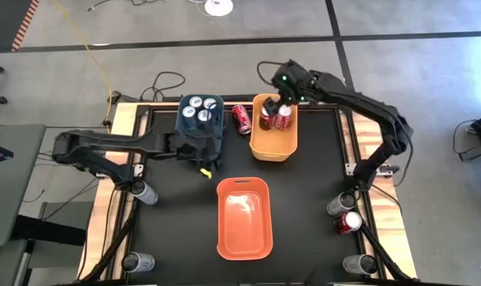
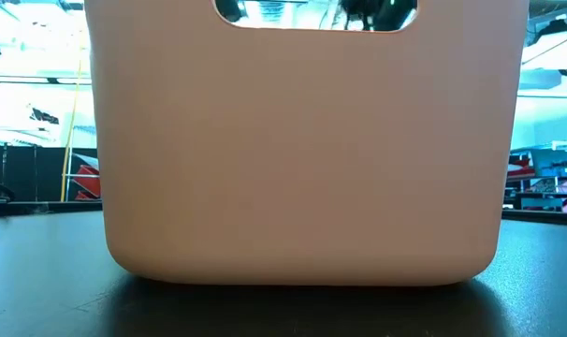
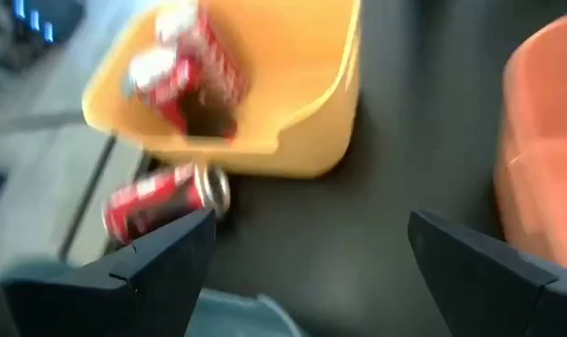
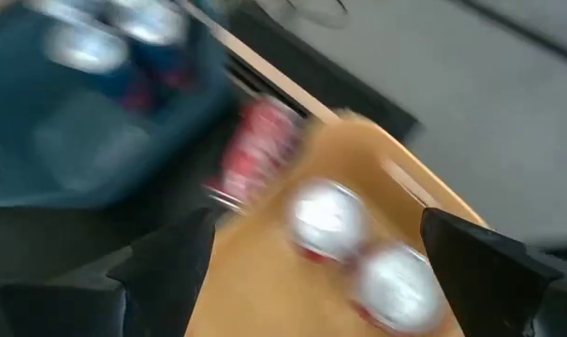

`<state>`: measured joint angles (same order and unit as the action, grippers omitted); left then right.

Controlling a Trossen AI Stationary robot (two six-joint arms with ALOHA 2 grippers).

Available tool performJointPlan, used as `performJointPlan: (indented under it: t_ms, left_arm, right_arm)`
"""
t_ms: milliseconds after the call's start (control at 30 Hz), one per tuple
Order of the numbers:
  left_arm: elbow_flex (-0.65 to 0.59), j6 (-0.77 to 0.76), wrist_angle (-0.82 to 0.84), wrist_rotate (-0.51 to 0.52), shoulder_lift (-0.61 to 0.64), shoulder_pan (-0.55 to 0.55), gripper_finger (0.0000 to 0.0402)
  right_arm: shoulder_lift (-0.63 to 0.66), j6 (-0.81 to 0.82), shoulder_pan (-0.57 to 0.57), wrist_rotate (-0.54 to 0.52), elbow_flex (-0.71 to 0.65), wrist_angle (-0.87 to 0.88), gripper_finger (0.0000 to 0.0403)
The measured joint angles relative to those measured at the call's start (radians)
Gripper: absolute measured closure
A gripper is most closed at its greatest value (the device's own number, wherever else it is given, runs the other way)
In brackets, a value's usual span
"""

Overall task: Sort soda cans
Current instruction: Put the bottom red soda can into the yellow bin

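Observation:
Two red soda cans (image 1: 275, 118) stand upright in the yellow bin (image 1: 274, 147), silver tops up (image 4: 330, 217). My right gripper (image 4: 316, 225) hovers open above them at the bin's far end (image 1: 286, 94), with nothing between its fingers. Another red can (image 1: 241, 119) lies on its side on the black table between the yellow bin and the blue bin (image 1: 201, 131), which holds several cans. My left gripper (image 3: 307, 225) stands open at the blue bin's near end (image 1: 209, 159), facing the lying can (image 3: 167, 198) and holding nothing.
An orange bin (image 1: 244, 238) sits in the near middle and fills the low view (image 2: 302, 150). Silver cans stand near the table's left edge (image 1: 145, 192), (image 1: 137, 260). At the right edge stand silver cans (image 1: 340, 204), (image 1: 359, 264) and a red one (image 1: 349, 222).

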<state>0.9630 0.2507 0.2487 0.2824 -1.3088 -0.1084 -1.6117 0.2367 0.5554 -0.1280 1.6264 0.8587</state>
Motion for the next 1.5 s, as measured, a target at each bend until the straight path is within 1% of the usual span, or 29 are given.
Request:
performJointPlan:
  t_ms: [100,167,300,367,467,567,700,833,1067,1267,1333,1500]
  left_arm:
    - [0.0,-0.064,0.021,0.067,-0.073,-0.022,0.0052]
    - [0.0,-0.095,0.048,0.104,-0.103,-0.031,0.0052]
    - [0.0,-0.157,0.09,0.116,-0.119,-0.029,0.0052]
    - [0.0,-0.181,0.116,0.153,-0.101,-0.018,0.0054]
    - [0.0,-0.194,0.193,0.251,-0.047,0.013,0.0059]
    - [0.0,-0.195,0.258,0.331,0.019,0.044,0.0062]
    - [0.001,-0.199,0.268,0.347,0.099,0.066,0.0063]
    - [0.001,-0.189,0.278,0.346,0.131,0.07,0.0063]
    - [0.001,-0.185,0.301,0.346,0.13,0.066,0.0063]
    - [0.001,-0.225,0.33,0.346,0.134,0.066,0.0063]
    - [0.001,-0.232,0.341,0.346,0.133,0.066,0.0063]
    - [0.001,-0.248,0.337,0.346,0.133,0.066,0.0063]
  right_arm:
    - [0.009,0.005,-0.062,0.006,0.0,-0.077,0.0008]
    - [-0.013,0.023,-0.097,0.006,0.0,-0.114,0.0007]
    - [-0.098,0.033,-0.13,-0.001,0.0,-0.196,0.0012]
    - [-0.146,0.047,-0.129,-0.001,0.0,-0.234,0.0016]
    - [-0.217,0.054,-0.11,0.003,0.0,-0.293,0.0019]
    - [-0.279,0.069,-0.087,0.033,-0.001,-0.339,0.0019]
    - [-0.355,0.081,-0.062,0.122,0.027,-0.349,0.0019]
    - [-0.41,0.08,-0.057,0.131,0.064,-0.313,0.0019]
    - [-0.386,0.033,-0.088,0.131,0.067,-0.304,0.0019]
    - [-0.296,0.016,-0.126,0.123,0.067,-0.185,0.0019]
    - [-0.266,0.007,-0.158,0.082,0.067,-0.15,0.0019]
    - [-0.18,-0.001,-0.247,-0.061,0.067,-0.074,0.0019]
